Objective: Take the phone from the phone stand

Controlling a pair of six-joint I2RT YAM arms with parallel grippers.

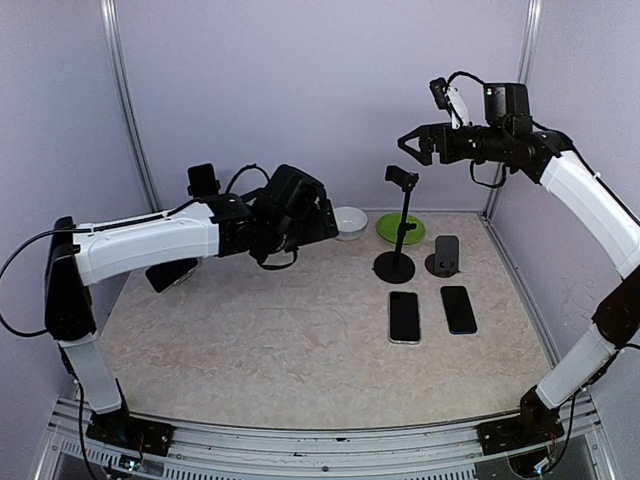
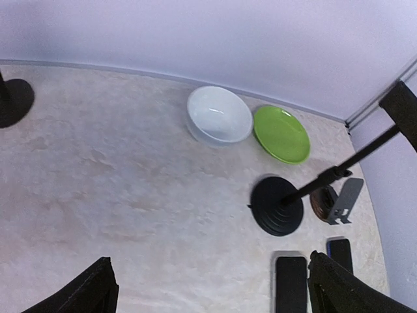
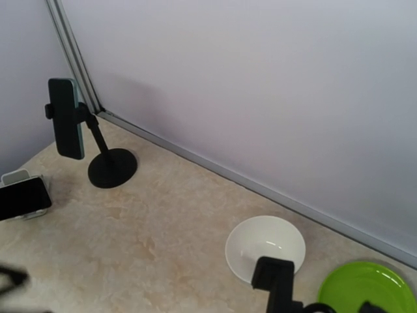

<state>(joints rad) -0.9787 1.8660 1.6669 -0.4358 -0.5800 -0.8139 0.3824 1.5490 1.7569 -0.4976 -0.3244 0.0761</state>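
Two flat phones (image 1: 404, 316) (image 1: 459, 309) beside two stands (image 1: 394, 267) (image 1: 446, 252)

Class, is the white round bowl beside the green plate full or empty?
Empty. The white round bowl next to the green plate shows only its bare inner surface in both wrist views.

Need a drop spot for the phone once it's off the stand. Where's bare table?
Widest bare patch: centre of the table, left of the two flat phones. Also the strip between those phones and the near edge. Crowded: far right, where bowl, plate, tall stand and small stand sit close together. Far left holds the phone stand with the phone.
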